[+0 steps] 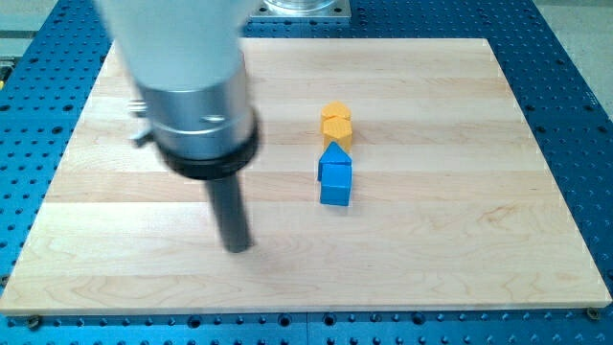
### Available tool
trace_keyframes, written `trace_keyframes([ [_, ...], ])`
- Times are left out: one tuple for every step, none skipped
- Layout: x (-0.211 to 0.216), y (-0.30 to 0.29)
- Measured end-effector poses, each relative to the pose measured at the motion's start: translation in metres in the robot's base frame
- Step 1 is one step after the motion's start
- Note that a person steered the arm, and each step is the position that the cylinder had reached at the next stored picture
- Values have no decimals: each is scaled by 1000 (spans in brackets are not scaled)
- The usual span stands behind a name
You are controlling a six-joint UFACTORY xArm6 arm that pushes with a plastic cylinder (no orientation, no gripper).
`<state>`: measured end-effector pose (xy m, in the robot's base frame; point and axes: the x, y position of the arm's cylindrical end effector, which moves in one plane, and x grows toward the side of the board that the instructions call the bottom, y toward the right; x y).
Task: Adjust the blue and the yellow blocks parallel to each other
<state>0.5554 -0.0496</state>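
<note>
A yellow hexagonal block (336, 124) lies on the wooden board (460, 192) a little right of centre. A blue triangular block (335, 176), with a blue cube at its lower end, lies directly below it, its point touching the yellow block. They form one vertical line. My tip (238, 245) rests on the board at the view's lower left of the blue cube, well apart from all the blocks. The arm's large blurred body (187, 86) hangs over the board's upper left.
The board lies on a blue perforated table (575, 115). A metal base plate (302, 8) shows at the view's top edge.
</note>
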Motion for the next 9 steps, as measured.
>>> trace_keyframes([
  [-5,41],
  [1,86],
  [-4,105],
  [-52,107],
  [-93,107],
  [-102,108],
  [-102,117],
  [-126,152],
  [-217,164],
])
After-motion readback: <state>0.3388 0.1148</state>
